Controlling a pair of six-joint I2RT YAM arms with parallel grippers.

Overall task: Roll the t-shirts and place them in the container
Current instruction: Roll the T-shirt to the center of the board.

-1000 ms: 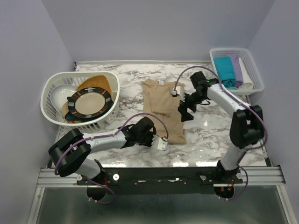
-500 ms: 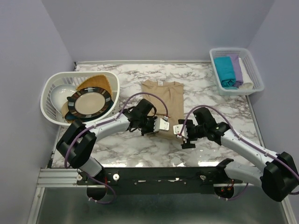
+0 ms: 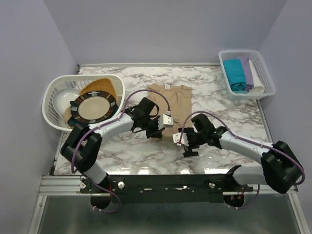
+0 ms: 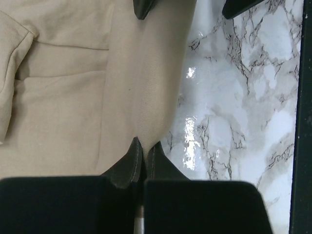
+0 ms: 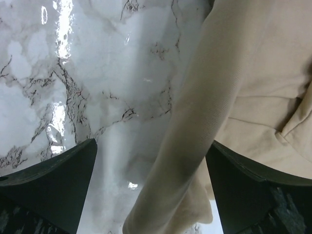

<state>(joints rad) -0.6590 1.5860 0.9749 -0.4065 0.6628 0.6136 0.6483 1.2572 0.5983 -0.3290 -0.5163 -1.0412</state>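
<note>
Beige t-shirt [image 3: 171, 100] lies mid-table on the marble top [image 3: 224, 105], collar toward the far side, sleeves tucked in over the body, near end turned up into a thick rounded fold. Left gripper [image 4: 142, 146] sits at the left part of that fold with its fingers clenched tight. A ridge of cloth runs out from between the tips, so it reads as pinching the shirt. Right gripper [image 5: 151, 190] is at the fold's right part, fingers spread wide, one over bare marble and one over cloth. It straddles the rolled edge and grasps nothing. In the left wrist view its two dark tips show at the top edge, one on each side of the fold. The two grippers are near each other along the shirt's near edge. Teal t-shirt [image 3: 234, 73], lilac t-shirt [image 3: 247, 70] and white t-shirt [image 3: 257, 88] lie side by side in the rectangular white basket [image 3: 262, 62] at the far right corner, well apart from both arms. Oval white basket [image 3: 52, 97] on the left holds the dark-rimmed plate [image 3: 93, 107].
</note>
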